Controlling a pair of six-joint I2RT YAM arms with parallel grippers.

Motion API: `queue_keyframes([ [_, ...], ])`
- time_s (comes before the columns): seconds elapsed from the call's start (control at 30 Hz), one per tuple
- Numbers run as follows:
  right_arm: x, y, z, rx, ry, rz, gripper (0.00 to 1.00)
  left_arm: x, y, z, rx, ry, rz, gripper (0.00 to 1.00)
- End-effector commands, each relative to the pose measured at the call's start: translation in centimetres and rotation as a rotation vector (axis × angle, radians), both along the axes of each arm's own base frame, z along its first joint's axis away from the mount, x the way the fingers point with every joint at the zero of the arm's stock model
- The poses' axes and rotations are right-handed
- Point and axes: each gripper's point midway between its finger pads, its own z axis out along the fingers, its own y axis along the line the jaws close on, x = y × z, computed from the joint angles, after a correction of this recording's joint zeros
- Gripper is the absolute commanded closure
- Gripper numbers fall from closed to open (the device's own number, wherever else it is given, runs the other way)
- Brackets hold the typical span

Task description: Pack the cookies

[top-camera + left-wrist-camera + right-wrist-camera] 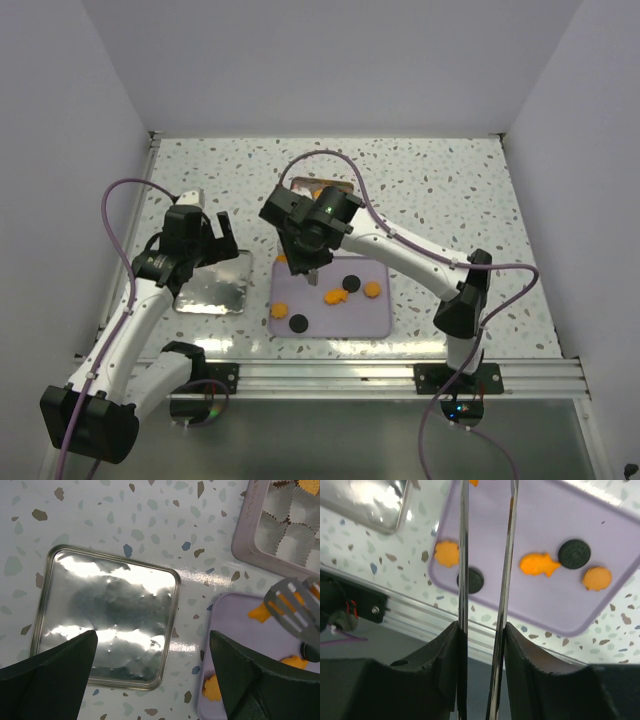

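Note:
Several cookies lie on the lavender tray: an orange round, a black round, an orange fish, a black round and an orange round. The right wrist view shows the same fish and black rounds. My right gripper is shut on metal tongs, whose slotted tip hangs over the tray's far left part. My left gripper is open and empty above the tin lid.
The square tin with white paper cups stands behind the tray, partly hidden by my right arm in the top view. The shiny lid lies left of the tray. An aluminium rail runs along the near edge.

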Motion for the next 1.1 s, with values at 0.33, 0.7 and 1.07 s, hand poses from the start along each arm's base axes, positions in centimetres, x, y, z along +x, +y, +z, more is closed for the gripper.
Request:
queue_keyframes([
  [0.33, 13.3, -1.7, 4.3, 0.107, -0.114, -0.155, 0.68, 0.7, -0.1, 0.7, 0.002, -0.038, -0.004, 0.00],
  [0.7, 15.7, 0.2, 2.0, 0.206, -0.057, -0.195, 0.68, 0.8, 0.1, 0.5, 0.002, -0.031, 0.003, 0.00],
  [1.07, 16.9, 0.8, -1.1, 0.196, -0.012, -0.218, 0.65, 0.8, 0.1, 0.3, 0.001, -0.023, -0.003, 0.00],
])
